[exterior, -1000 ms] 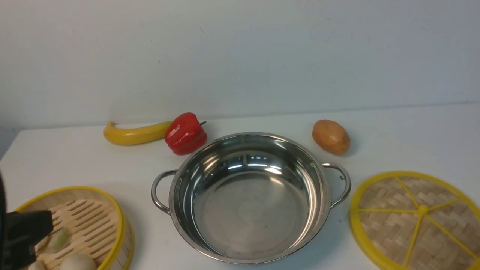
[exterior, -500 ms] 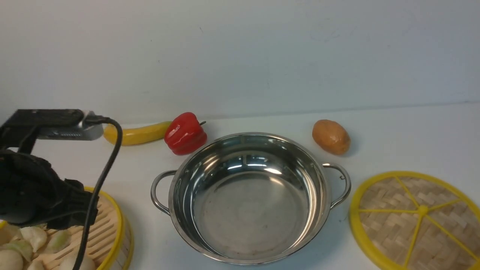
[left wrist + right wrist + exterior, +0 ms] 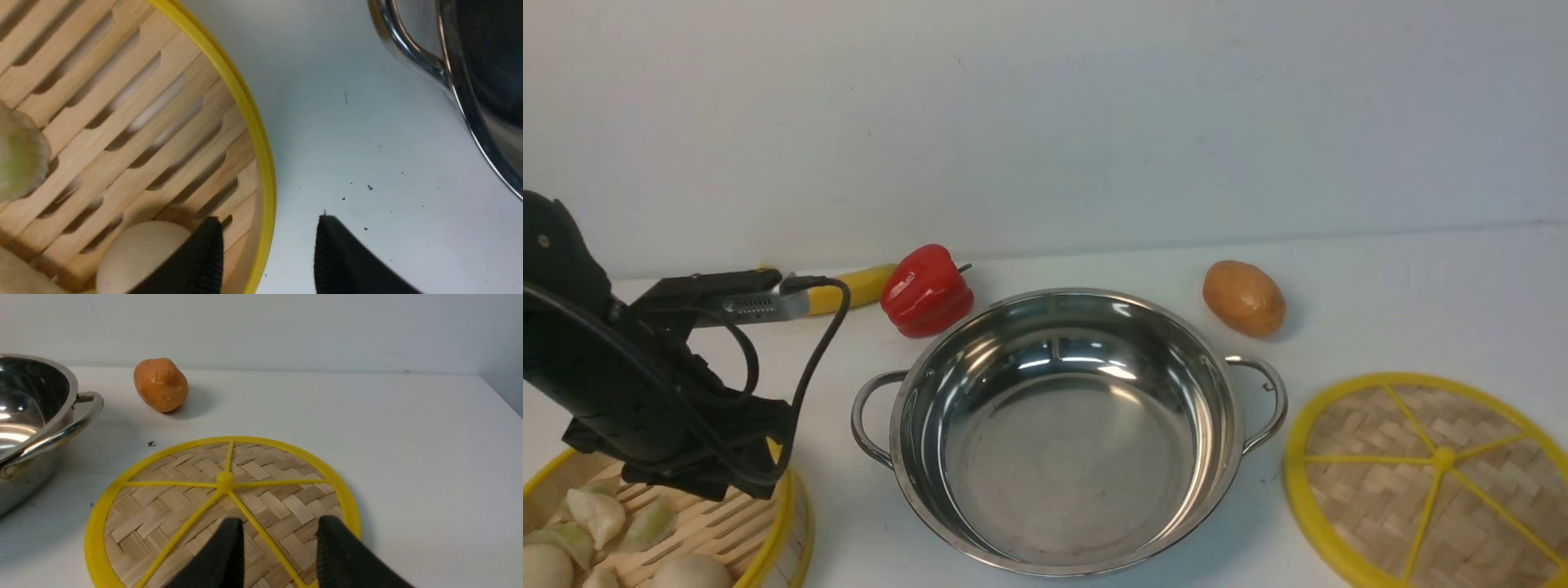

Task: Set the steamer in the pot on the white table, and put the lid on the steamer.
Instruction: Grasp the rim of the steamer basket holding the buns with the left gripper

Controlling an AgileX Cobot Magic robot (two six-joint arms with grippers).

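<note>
The round bamboo steamer basket with the yellow rim sits at the near left of the plain white table, close to the left handle of the wide shiny steel pot, which stands empty in the middle, ready to receive it. The left gripper hangs over the basket's right edge with its black jaws parted. One finger is inside beside a pale bun and the other is outside over bare table, so closing would pinch the wall; it grips nothing yet. The flat woven bamboo lid with yellow spokes lies at the near right, apart from the pot. The right gripper hovers on the near side of the lid, jaws half open and empty, probably placed for its turn once the basket is seated.
</note>
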